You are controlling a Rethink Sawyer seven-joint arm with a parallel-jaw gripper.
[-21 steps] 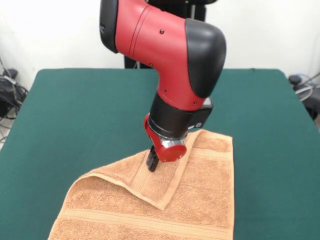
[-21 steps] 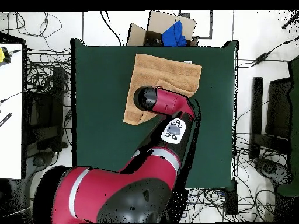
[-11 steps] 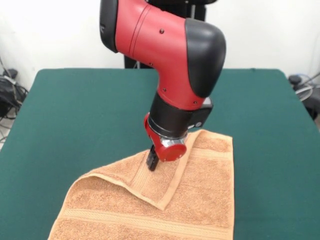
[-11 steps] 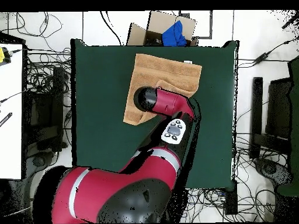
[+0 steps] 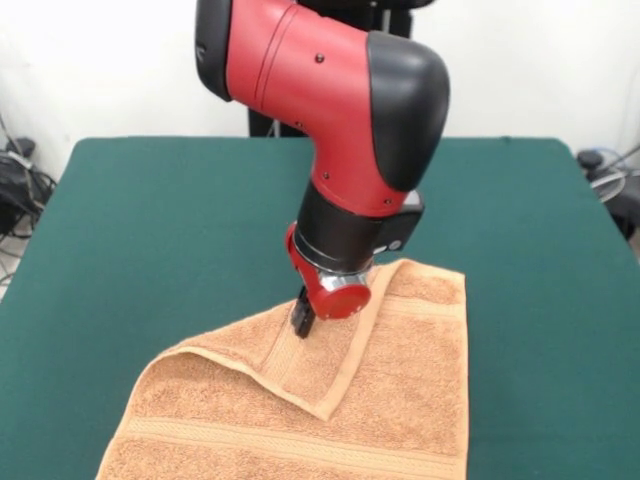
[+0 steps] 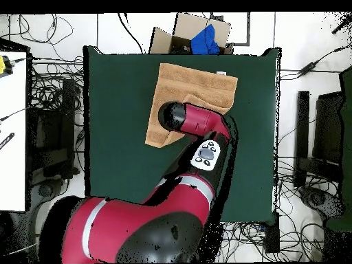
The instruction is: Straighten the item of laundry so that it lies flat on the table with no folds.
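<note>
A cardboard box (image 6: pixel 184 33) sits on the floor (image 6: pixel 295 41) just beyond one short end, with a blue cloth (image 6: pixel 205 40) bundled inside it. Black cables (image 6: pixel 48 75) sprawl over the pale floor on both long sides. A white surface (image 6: pixel 12 130) fills one edge of the overhead view, carrying a small yellow object (image 6: pixel 5 65), perhaps a tool. A dark upright unit (image 6: pixel 303 130) stands on the opposite side. In the front view, a white wall (image 5: pixel 560 60) rises behind.

Robotics lab: cables (image 6: pixel 48 89) strewn around table (image 6: pixel 117 137).
</note>
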